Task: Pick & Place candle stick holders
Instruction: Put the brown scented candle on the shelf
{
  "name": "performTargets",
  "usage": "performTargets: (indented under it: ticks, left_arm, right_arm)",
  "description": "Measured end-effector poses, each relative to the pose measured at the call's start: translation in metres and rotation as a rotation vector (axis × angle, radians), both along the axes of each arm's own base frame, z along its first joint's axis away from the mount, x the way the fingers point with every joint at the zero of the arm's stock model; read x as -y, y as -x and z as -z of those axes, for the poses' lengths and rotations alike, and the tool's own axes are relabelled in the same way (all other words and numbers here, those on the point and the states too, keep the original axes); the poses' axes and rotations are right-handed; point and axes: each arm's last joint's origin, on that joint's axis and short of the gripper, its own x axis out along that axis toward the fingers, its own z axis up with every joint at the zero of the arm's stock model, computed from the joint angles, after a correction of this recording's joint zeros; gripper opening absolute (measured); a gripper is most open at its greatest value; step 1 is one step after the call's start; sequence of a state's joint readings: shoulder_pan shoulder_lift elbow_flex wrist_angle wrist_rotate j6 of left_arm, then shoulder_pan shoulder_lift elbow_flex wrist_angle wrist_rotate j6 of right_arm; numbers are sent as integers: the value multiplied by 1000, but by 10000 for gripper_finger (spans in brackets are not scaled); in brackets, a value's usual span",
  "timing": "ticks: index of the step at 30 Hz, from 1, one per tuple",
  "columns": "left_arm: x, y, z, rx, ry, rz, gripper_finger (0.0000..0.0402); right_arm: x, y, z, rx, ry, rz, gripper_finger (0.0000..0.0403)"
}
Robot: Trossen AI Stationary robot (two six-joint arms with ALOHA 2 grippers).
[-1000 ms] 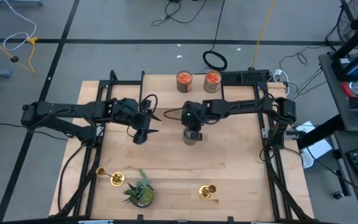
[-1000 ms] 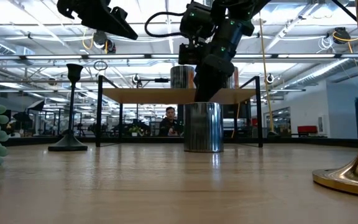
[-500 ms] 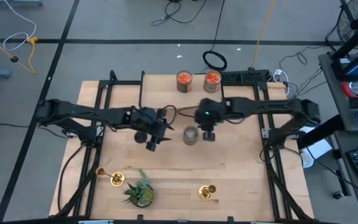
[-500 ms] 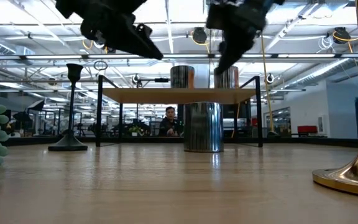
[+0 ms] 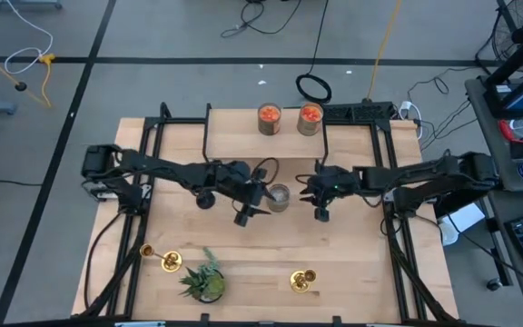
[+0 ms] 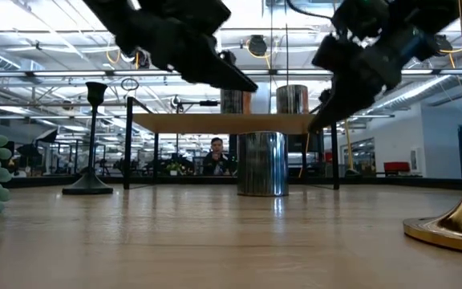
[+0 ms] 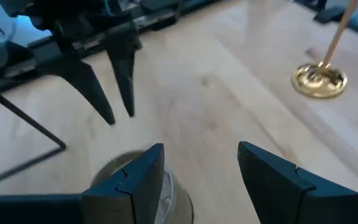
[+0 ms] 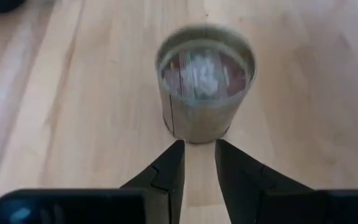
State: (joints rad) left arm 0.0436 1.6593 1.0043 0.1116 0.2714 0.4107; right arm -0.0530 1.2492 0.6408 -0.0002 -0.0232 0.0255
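My left gripper (image 5: 260,202) is open and empty, just left of a grey-filled glass jar (image 5: 280,197) that stands mid-table. The jar shows beside one finger in the left wrist view (image 7: 135,183). My right gripper (image 5: 309,193) hangs just right of the jar, its fingers a little apart, pointing at the jar (image 8: 204,87) without touching it. A black candle stick holder (image 6: 91,136) stands on its round base left of the jar. One gold holder (image 5: 303,282) stands near the front edge. Another gold holder (image 5: 159,258) stands at the front left.
Two orange-filled jars (image 5: 270,118) (image 5: 310,118) stand at the table's far edge. A small green plant (image 5: 202,278) stands at the front, between the gold holders. Black frame rails (image 5: 209,136) run along both sides. A person (image 6: 217,152) sits in the room beyond the table.
My right gripper, which stood over the grey jar's top, has come off it and gone toward the table's right edge. My left gripper has gone right from beside the black holder to the jar's left side. The jar has stayed where it was.
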Motion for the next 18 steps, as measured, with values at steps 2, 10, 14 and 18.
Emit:
performTargets:
  ticks: [2, 10, 14, 18]
  left_arm:
    - [-1, -9, 4, -21, 0, -5, 211]
    - [-4, -17, 13, -102, -2, -24, 211]
    - [-8, -15, 16, -147, -18, -90, 211]
    - [-12, -12, 21, -206, 1, -128, 211]
  right_arm:
    - [1, -2, 11, 21, 9, -5, 84]
    - [10, -17, 32, 61, 10, 28, 84]
    - [11, -23, 41, 61, 23, 16, 84]
    - [12, -30, 40, 128, 32, 12, 84]
